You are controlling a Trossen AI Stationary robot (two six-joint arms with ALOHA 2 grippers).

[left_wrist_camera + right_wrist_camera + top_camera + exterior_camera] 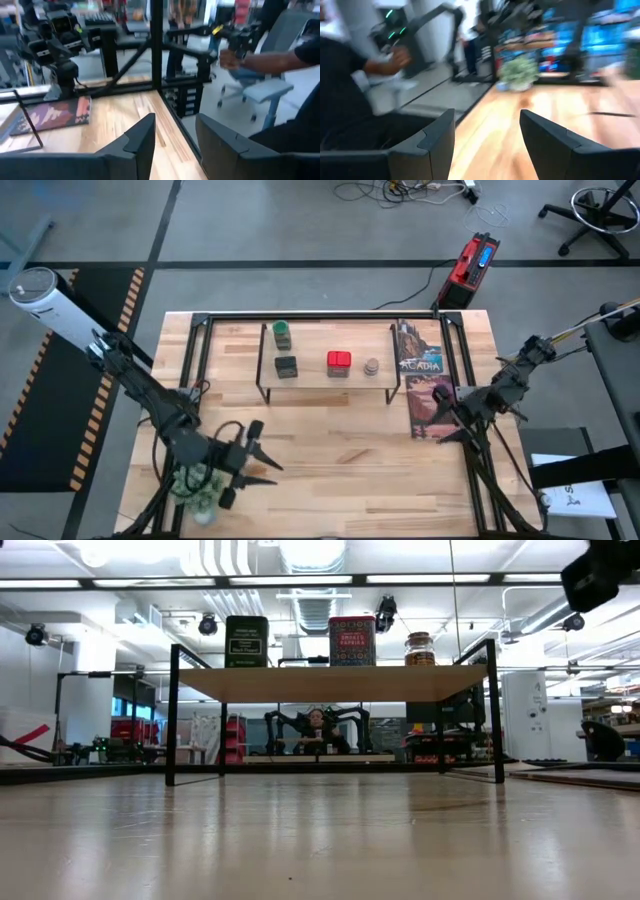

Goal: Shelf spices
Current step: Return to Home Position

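The green-capped jar, dark tin, red tin and round jar sit on the shelf by the table's far edge. The left gripper is at the near left corner and the right gripper is by the right edge. Both have their fingers apart.

Count taken from the high view.

Shelf: one.

Spice containers on it: four.
- Square tins: two, one dark tin and one red tin.
- Round jars: two, one green-capped jar and one tan-brown jar.

The low view shows only three of the four. I cannot find the green-capped jar there.

Books on the table: two, the Acadia book and a dark red book.

Potted plants: one, the potted plant.

My grippers: two, the left gripper and the right gripper.

Red boxes on the floor: one, the red box.
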